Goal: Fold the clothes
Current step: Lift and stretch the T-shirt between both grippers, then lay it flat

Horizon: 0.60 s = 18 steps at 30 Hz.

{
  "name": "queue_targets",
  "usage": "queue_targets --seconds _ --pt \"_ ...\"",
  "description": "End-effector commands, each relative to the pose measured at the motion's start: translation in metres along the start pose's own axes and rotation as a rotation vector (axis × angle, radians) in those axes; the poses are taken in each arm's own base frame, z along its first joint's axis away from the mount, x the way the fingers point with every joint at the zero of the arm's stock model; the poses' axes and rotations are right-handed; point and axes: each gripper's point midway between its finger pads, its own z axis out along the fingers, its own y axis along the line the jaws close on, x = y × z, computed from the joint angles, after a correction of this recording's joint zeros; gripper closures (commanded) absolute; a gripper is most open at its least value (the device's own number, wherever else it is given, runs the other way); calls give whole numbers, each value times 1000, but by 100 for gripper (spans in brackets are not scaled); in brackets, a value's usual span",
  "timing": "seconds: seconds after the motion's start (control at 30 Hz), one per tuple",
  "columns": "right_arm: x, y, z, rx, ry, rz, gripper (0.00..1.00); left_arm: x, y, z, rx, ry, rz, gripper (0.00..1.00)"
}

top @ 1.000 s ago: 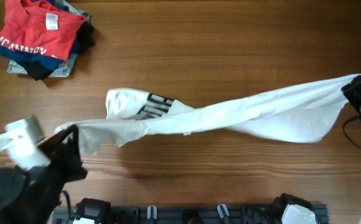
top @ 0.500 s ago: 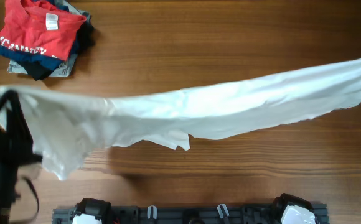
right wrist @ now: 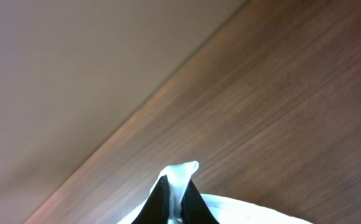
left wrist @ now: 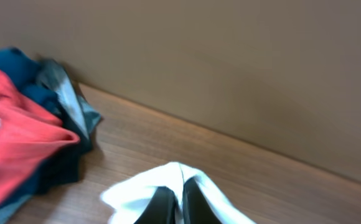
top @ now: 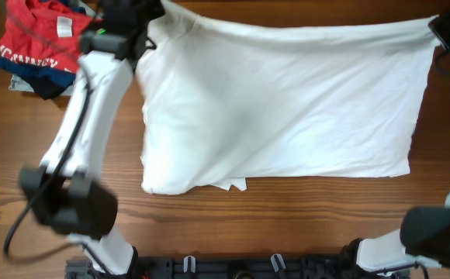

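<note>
left tool (left wrist: 172, 203) clamped on white shirt (top: 287, 101) corner | right tool (right wrist: 175, 199) clamped on opposite corner | shirt stretched wide between them over desk (top: 287, 229), lower hem apparently resting | red T-shirt (top: 43, 39) beside left tool

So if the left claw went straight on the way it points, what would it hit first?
Probably the wall behind the table; only bare wood lies ahead of the left gripper. The red pile sits off to one side. Depth unclear.
</note>
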Motion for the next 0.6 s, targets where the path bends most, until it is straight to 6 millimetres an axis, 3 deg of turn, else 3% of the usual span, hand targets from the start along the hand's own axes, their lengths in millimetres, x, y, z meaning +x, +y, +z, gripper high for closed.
queue_targets --seconds 0.0,0.03,0.07,0.1,0.13,0.27,0.37,0.43,0.5,0.57 --pt "9 -11 38 30 50 -68 86 25 7 42 -59 19 18 93" --pt "11 -13 44 35 62 -73 73 29 10 46 -76 23 22 90" --pt "12 -14 46 38 68 -71 30 31 11 47 -79 28 24 77" --pt "13 -15 47 39 70 -70 0 33 11 47 -79 35 26 43" --pt "13 -14 47 39 71 -70 0 33 10 46 -78 34 28 1" --pt "18 -15 33 49 89 -64 0 33 13 28 -90 72 50 0" --pt "26 -16 10 63 112 -29 0 35 20 -10 -82 153 63 0" --pt "37 -18 -12 82 146 -10 0 50 19 -58 -9 290 76 0" --pt "49 -20 -36 100 179 -2 0 64 30 -114 14 412 85 0" --pt "55 -20 -56 102 188 0 0 65 39 -145 -1 437 59 0"
